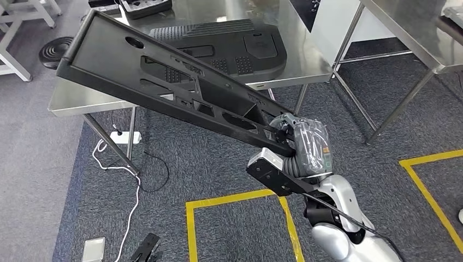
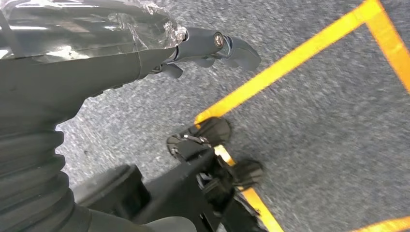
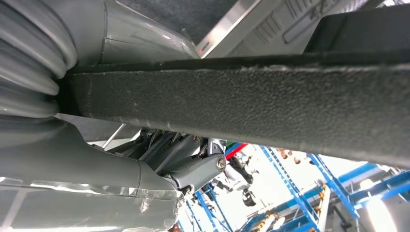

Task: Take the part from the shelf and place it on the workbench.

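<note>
my right hand grips one end of the part, a long black plastic panel with cut-outs and ribbed patches. the panel slants up and away from my hand toward the far left, its other end hanging in the air above the near edge of the workbench, a steel table with thin metal legs. the part is not resting on the bench; it is carried, tilted, with its open face turned toward me. in the right wrist view the rough black edge of the part runs straight across in front of my hand, pressed between the thick grey thumb and the fingers under it, so the hold is firm.

on the workbench lies another black moulded panel, flat, beyond the one i carry.

my left hand hangs low over the grey carpet, with nothing in it; its dark fingers look loosely curled, but i cannot tell for sure whether they are closed or apart. yellow tape lines mark a box on the floor in front of me, and a white cable trails from a power strip under the bench.
</note>
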Tool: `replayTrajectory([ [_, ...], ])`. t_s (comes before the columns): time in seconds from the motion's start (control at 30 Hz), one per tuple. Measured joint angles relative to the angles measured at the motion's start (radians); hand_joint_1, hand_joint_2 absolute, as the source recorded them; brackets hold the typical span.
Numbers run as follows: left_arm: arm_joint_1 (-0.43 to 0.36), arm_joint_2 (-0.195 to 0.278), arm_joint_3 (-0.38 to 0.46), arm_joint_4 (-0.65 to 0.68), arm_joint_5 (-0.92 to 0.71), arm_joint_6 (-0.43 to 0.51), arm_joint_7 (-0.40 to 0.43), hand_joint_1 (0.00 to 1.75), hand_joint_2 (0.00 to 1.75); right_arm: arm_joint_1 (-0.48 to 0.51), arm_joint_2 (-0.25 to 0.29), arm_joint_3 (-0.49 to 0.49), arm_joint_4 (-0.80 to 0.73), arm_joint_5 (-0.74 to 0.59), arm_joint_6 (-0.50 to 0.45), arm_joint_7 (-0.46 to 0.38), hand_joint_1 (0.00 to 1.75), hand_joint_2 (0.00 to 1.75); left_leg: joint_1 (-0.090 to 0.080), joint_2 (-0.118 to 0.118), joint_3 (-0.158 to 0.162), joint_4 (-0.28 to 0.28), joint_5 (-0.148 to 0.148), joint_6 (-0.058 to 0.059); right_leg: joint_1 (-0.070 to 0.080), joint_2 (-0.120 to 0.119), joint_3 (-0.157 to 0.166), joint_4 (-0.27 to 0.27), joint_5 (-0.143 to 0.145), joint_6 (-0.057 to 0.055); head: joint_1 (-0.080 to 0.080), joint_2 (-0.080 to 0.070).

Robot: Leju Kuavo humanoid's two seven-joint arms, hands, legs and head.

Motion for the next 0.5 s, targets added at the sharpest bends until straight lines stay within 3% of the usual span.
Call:
replayTrajectory([
  [0.03,0.0,0.0,0.0,0.0,0.0,-0.001,0.0,0.0,1.75,0.0,0.001,0.0,0.0,-0.001,-0.001,-0.001,1.75,1.75,0.001,0.001,-0.022,0.05,-0.023,-0.005,-0.002,-0.002,0.006,-0.002,-0.003,-0.005,-0.006,0.0],
  [0.1,0.002,0.0,0.0,0.0,0.0,-0.001,0.0,0.0,1.75,0.0,0.003,0.0,0.0,-0.003,-0.002,-0.002,1.75,1.75,0.003,0.001,-0.096,0.184,-0.071,-0.01,0.0,-0.004,0.013,-0.003,-0.011,-0.014,-0.018,0.0],
  [0.13,0.005,0.0,0.0,0.0,0.0,-0.001,0.0,0.0,1.75,0.0,0.003,0.001,0.001,-0.004,-0.002,-0.003,1.75,1.75,0.004,0.001,-0.129,0.233,-0.079,-0.012,0.0,-0.004,0.018,-0.003,-0.015,-0.016,-0.023,0.0],
  [0.17,0.006,0.0,0.0,0.0,0.0,-0.001,-0.001,0.0,1.75,0.0,0.003,0.001,0.001,-0.004,-0.002,-0.004,1.75,1.75,0.004,0.001,-0.146,0.249,-0.067,-0.012,0.001,-0.004,0.023,-0.002,-0.02,-0.017,-0.027,0.0],
  [0.2,0.007,0.0,0.0,0.0,-0.001,-0.001,-0.001,0.0,1.75,0.0,0.003,0.001,0.002,-0.004,-0.003,-0.005,1.75,1.75,0.004,0.001,-0.145,0.224,-0.035,-0.01,0.001,-0.003,0.031,-0.002,-0.025,-0.016,-0.032,0.0],
  [0.27,0.006,0.0,0.0,0.0,-0.001,-0.001,-0.002,0.0,1.75,0.0,0.005,0.001,0.003,-0.004,-0.003,-0.006,1.75,1.75,0.003,0.001,-0.101,0.098,0.05,-0.002,0.001,-0.003,0.048,-0.003,-0.037,-0.011,-0.04,0.0],
  [0.3,0.005,0.0,0.001,0.0,-0.001,-0.001,-0.002,0.0,1.75,-0.001,0.006,0.001,0.003,-0.004,-0.004,-0.006,1.75,1.75,0.0,0.001,-0.079,0.039,0.078,0.003,0.002,-0.002,0.054,-0.003,-0.042,-0.007,-0.043,0.0],
  [0.33,0.005,0.001,0.001,0.0,-0.002,-0.001,-0.003,0.0,1.75,-0.002,0.006,0.001,0.003,-0.005,-0.004,-0.007,1.75,1.75,-0.004,0.001,-0.064,-0.001,0.088,0.008,0.002,-0.001,0.056,-0.004,-0.045,-0.002,-0.044,0.0],
  [0.4,0.005,0.001,0.002,0.0,-0.002,-0.001,-0.003,0.0,1.75,-0.003,0.008,0.002,0.004,-0.005,-0.006,-0.009,1.75,1.75,-0.01,0.001,-0.057,-0.025,0.081,0.016,0.002,0.0,0.056,-0.008,-0.048,0.009,-0.044,0.0],
  [0.5,0.004,0.001,0.006,0.0,-0.003,-0.001,-0.003,0.0,1.75,-0.004,0.008,0.002,0.004,-0.005,-0.006,-0.01,1.75,1.75,-0.001,0.002,-0.04,-0.044,0.077,0.031,0.003,-0.001,0.052,0.016,-0.067,0.025,-0.035,0.0],
])
